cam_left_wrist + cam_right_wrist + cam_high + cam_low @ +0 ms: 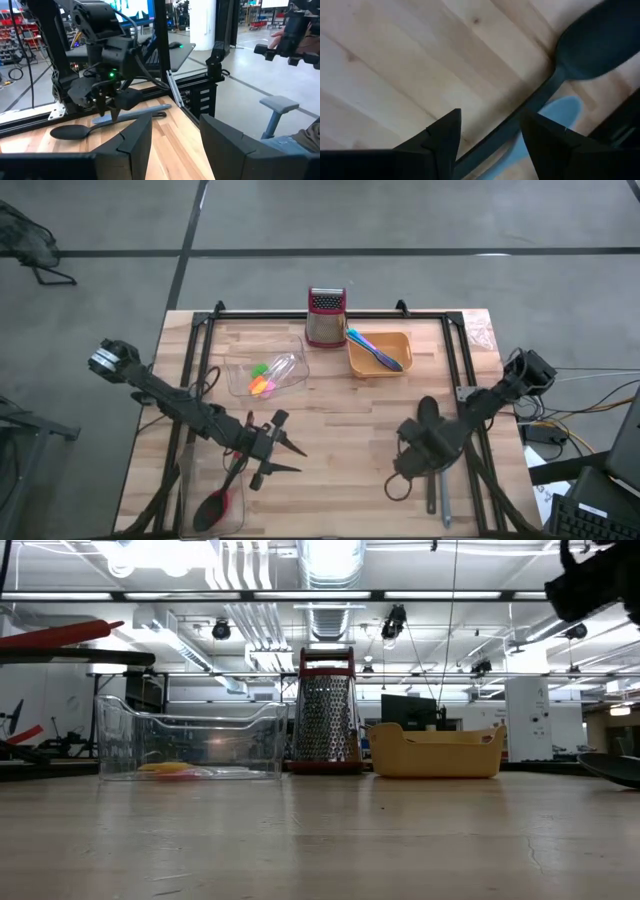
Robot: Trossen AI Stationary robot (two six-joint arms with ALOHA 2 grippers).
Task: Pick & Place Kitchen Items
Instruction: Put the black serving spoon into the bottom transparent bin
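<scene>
Right gripper (490, 140) over black spoon (600, 42)
Its fingers spread astride the handle on the tabletop (410, 65); left gripper (172, 145) fingers also spread, empty.

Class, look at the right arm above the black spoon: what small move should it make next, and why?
Probably lower the right end effector straight down and close on the black spoon. Its fingers stand open with the spoon's handle running between them, and the spoon lies flat on the table beside a grey spatula, not yet gripped.
</scene>
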